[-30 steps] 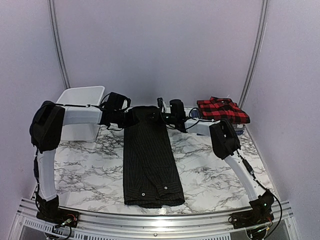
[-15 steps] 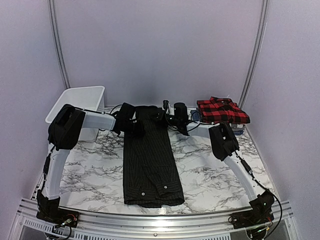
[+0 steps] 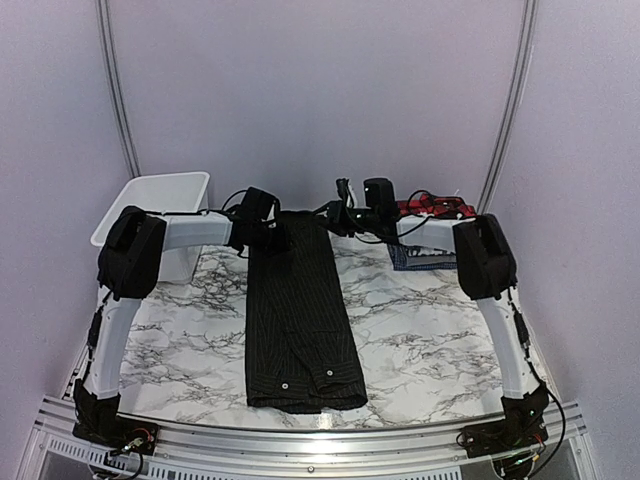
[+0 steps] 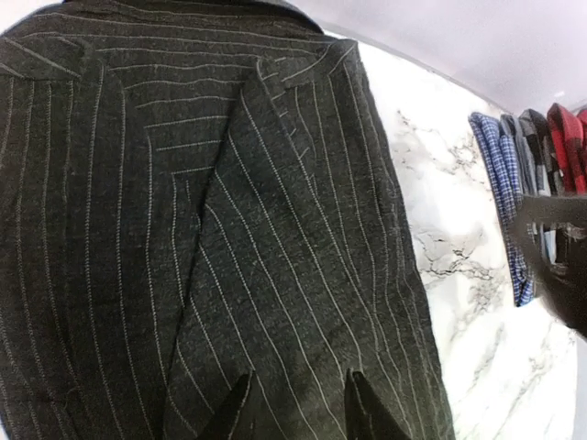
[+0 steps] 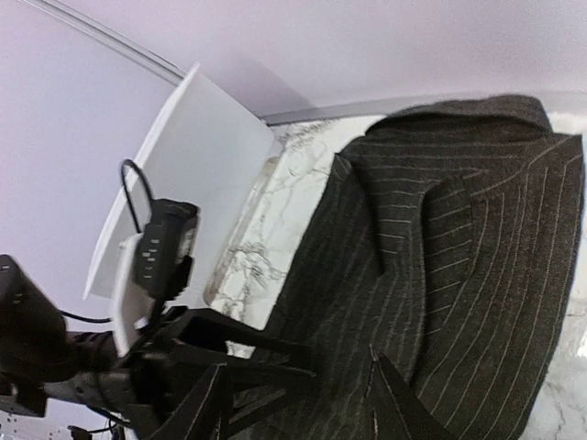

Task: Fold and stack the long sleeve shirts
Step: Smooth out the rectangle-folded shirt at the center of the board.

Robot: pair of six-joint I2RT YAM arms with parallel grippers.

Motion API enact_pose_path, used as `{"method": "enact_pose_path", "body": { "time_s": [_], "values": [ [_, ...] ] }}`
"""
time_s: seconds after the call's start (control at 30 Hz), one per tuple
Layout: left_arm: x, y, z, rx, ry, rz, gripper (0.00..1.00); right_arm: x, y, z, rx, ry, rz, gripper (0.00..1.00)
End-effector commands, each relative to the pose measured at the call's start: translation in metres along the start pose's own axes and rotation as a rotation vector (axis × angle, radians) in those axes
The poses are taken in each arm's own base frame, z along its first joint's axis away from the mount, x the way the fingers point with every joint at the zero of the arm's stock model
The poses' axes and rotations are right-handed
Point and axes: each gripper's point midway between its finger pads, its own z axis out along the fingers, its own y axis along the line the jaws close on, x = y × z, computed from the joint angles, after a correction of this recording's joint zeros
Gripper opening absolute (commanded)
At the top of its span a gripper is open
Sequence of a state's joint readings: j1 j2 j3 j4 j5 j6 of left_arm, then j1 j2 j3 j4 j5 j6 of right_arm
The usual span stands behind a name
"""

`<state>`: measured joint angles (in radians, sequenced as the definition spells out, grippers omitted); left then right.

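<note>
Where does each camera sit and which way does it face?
Top external: above and behind the bases, looking down the marble table at the pinstriped shirt; both arms show.
Left wrist: over the shirt, facing the folded stack; left end effector at bottom.
Right wrist: facing the white bin; right end effector at bottom.
Shared: the pinstriped shirt.

Both arms share one build: white tubular links joined by bulky black housings. The left arm (image 3: 108, 340) and the right arm (image 3: 505, 345) each rise from a black base, the left base (image 3: 98, 418) and the right base (image 3: 512, 425). Thin black cables run along the links and loop loose at the far ends. On the left arm's wrist a small black camera box (image 5: 163, 246) sits on a white bracket, a black cable arcing from it. The jaws are black, tapered prongs.
</note>
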<state>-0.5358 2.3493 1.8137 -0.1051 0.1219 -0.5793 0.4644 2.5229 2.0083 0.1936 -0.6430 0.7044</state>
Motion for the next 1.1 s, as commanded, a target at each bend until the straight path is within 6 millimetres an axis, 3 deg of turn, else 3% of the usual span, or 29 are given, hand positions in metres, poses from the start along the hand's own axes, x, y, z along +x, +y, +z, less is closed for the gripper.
{"method": "enact_pose_path", "body": {
  "time_s": [0.0, 0.17, 0.4, 0.5, 0.67, 0.8, 0.9, 1.07],
  "values": [
    [-0.02, -0.032, -0.05, 0.041, -0.034, 0.065, 0.38, -0.006, 0.051, -0.049, 0.021, -0.004, -0.127, 0.46],
    [0.009, -0.049, -0.093, 0.082, 0.007, 0.09, 0.4, 0.053, 0.068, -0.095, 0.055, 0.07, -0.14, 0.47],
    [0.082, -0.045, -0.145, 0.093, 0.105, 0.076, 0.4, 0.149, 0.091, -0.146, 0.095, 0.223, -0.169, 0.47],
    [0.118, -0.046, -0.165, 0.134, 0.152, 0.059, 0.34, 0.184, 0.105, -0.161, 0.074, 0.279, -0.153, 0.46],
    [0.182, -0.038, -0.191, 0.163, 0.261, 0.047, 0.29, 0.235, 0.127, -0.177, 0.043, 0.375, -0.158, 0.45],
    [0.229, -0.023, -0.214, 0.18, 0.348, 0.017, 0.28, 0.278, 0.129, -0.186, 0.061, 0.474, -0.162, 0.44],
    [0.253, -0.021, -0.228, 0.212, 0.397, 0.019, 0.28, 0.302, 0.129, -0.191, 0.061, 0.525, -0.146, 0.44],
    [0.279, -0.026, -0.233, 0.274, 0.453, 0.007, 0.29, 0.331, 0.127, -0.197, 0.062, 0.595, -0.114, 0.41]
  ]
}}
